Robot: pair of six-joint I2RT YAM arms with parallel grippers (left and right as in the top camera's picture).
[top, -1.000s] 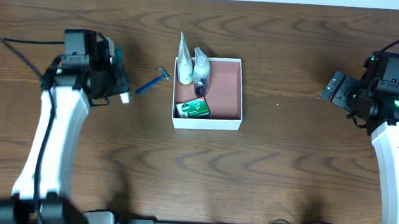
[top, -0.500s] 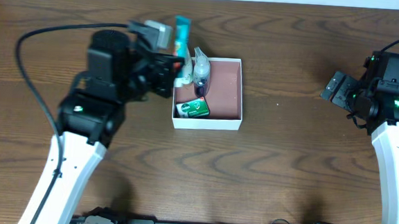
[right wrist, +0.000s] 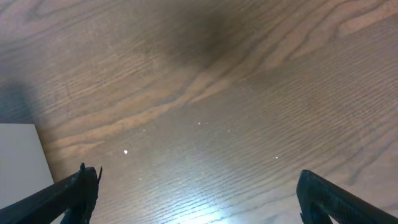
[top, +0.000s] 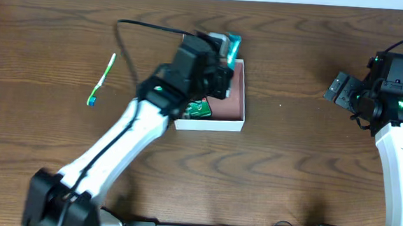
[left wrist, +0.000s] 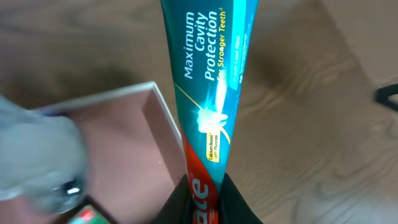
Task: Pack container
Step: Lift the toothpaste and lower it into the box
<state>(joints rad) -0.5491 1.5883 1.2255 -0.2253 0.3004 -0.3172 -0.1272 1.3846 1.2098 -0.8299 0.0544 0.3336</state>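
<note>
Inspection ran left to right across the table [top: 310, 169].

A toothbrush [top: 101, 80] lay alone at far left, well apart from the container and not yet packed.

The left gripper [top: 223, 52] was clenched on a teal toothpaste tube [top: 232, 43], pinching it near its red end. In the left wrist view the tube [left wrist: 211, 93] ran straight away from the jaws.

The container [top: 232, 94] sat at centre, under the left arm. A green box [top: 199, 110] lay in its near-left part, with a clear bottle [left wrist: 37, 155], blurred, beside the tube. The right half of its floor was bare.

Key relation: the tube's long axis crossed the container's wall [left wrist: 166, 112] and overhung the far rim, with the bare floor just below and to one side of the claw. In my judgement the tube must be brought inward over that floor before release.

The right gripper [top: 343, 86] stood well apart at far right, jaws spread wide, holding nothing. The left arm was clearly nearer.
</note>
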